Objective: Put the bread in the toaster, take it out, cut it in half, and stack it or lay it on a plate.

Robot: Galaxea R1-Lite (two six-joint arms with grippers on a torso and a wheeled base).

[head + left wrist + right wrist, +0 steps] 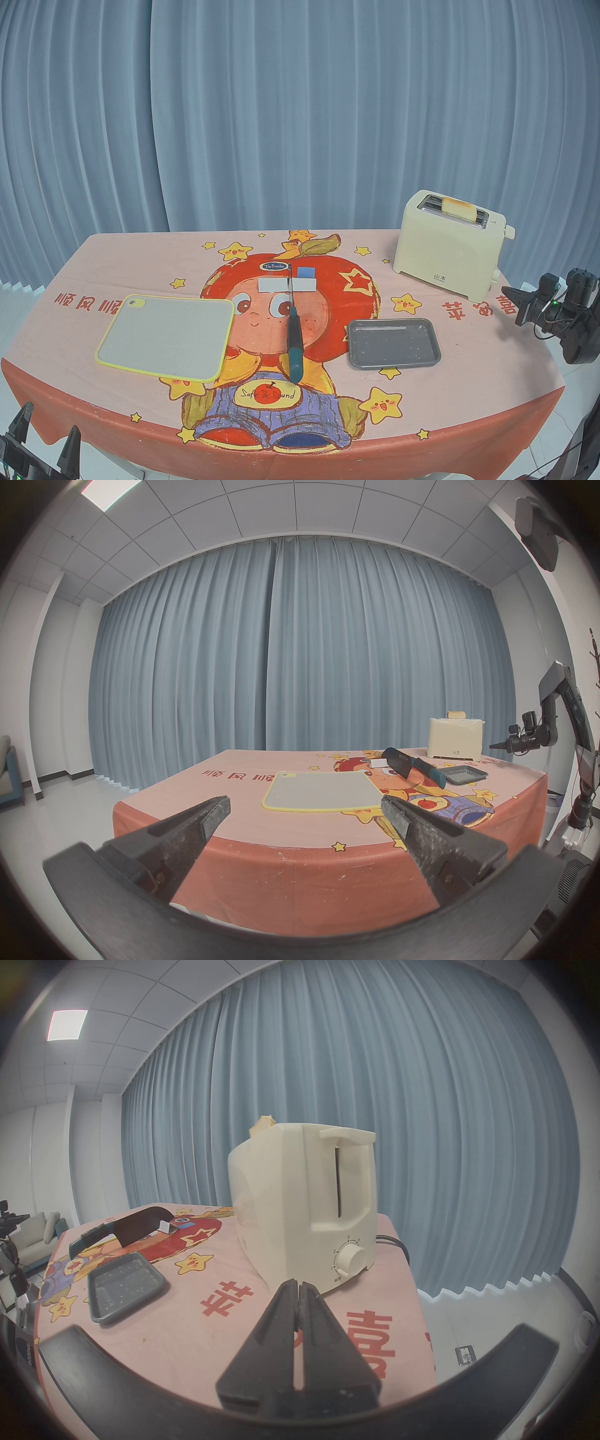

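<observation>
A slice of bread (459,208) sticks up out of a slot of the cream toaster (447,245) at the table's back right; its tip (262,1125) peeks over the toaster (303,1200) in the right wrist view. My right gripper (299,1297) is shut and empty, just off the table's right side, level with the toaster's lever end (525,304). My left gripper (305,817) is open, low before the table's front left corner (45,437). A knife (294,331) lies at mid-table between the cutting board (167,337) and the grey tray (394,344).
The table (487,387) wears a pink cartoon cloth. A white and blue block (286,284) props the knife blade's far end. Blue curtain hangs behind. The toaster's cord (390,1244) trails off the back right edge.
</observation>
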